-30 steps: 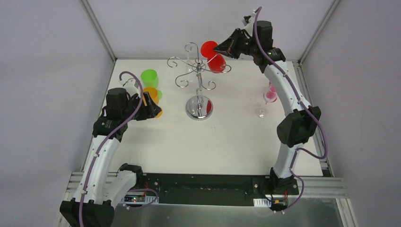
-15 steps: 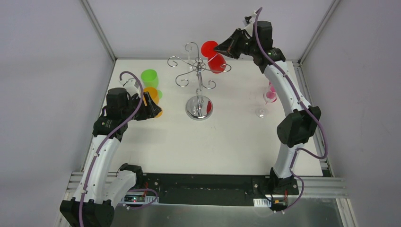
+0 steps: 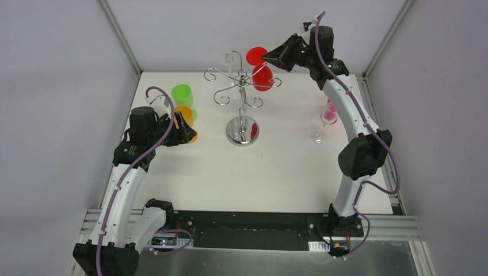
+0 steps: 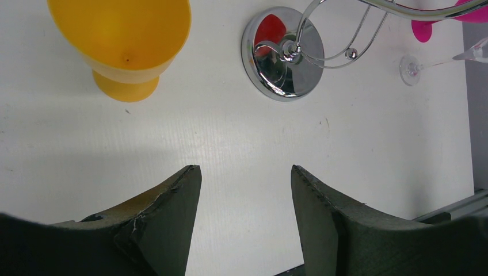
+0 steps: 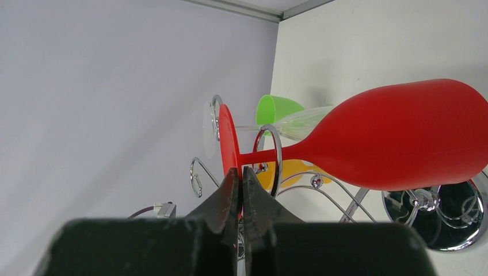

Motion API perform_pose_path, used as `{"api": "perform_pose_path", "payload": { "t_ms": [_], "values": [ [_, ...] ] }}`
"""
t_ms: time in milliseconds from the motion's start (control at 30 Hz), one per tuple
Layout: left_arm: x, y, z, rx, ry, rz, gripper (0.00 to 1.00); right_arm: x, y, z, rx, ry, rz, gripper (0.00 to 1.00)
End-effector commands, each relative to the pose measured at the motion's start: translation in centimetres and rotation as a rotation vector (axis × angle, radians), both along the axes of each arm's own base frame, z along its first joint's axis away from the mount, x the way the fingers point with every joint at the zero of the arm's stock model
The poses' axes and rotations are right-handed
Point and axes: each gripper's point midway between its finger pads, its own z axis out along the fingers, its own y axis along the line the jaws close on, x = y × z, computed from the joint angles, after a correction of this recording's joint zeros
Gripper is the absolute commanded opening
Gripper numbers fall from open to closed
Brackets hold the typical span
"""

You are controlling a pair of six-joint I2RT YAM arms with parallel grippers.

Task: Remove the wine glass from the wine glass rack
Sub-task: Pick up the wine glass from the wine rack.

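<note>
We found the red wine glass (image 3: 262,76) (image 5: 397,135) on the far right side of the rack (image 3: 242,131) (image 4: 283,53) (image 5: 269,155), hanging upside down with its foot uppermost. In the right wrist view its thin stem ran through the curled end of one rack arm, so it was not yet off the rack. The right gripper (image 3: 270,56) (image 5: 237,172) was clenched on the edge of the glass's round red foot, its two fingers almost meeting with the thin disc pinched between them.

The rack stood upright on its round mirrored base, near the middle of the far half of the white bench (image 3: 288,172).

To the left of the rack we saw an orange cup (image 3: 184,112) (image 4: 124,40) and, just behind it, a green cup (image 3: 182,94) (image 5: 276,109). The left gripper (image 3: 183,131) (image 4: 246,172) hung above the bench on the near side of the orange cup, its fingers spread apart and holding nothing.

Well to the right of the rack stood a pink glass (image 3: 330,117) (image 4: 443,20), with a clear glass (image 3: 317,138) (image 4: 411,68) just beside it. We could not tell whether those two touched.
</note>
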Motion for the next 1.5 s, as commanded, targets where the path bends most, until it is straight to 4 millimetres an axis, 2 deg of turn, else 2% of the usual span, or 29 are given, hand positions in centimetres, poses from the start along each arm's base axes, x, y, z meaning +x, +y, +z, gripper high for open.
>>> {"api": "perform_pose_path", "payload": {
  "t_ms": [0,400,733,900,1467],
  "values": [
    [0.2,0.3,0.2,0.014,-0.017,-0.006,0.6,-1.2,-1.8,5.6,0.064,-0.104,-0.067,0.0],
    [0.2,0.2,0.2,0.014,-0.016,-0.007,0.6,-0.7,-3.0,5.0,0.066,-0.067,-0.113,0.0],
    [0.2,0.3,0.2,0.014,-0.015,-0.006,0.6,-1.9,-2.7,4.4,0.062,-0.061,-0.055,0.0],
    [0.2,0.2,0.2,0.012,-0.016,-0.007,0.6,-2.6,-2.8,4.8,0.068,-0.073,-0.046,0.0],
    [0.2,0.2,0.1,0.012,-0.01,-0.007,0.6,-4.2,-0.9,6.1,0.115,-0.07,0.031,0.0]
  ]
}}
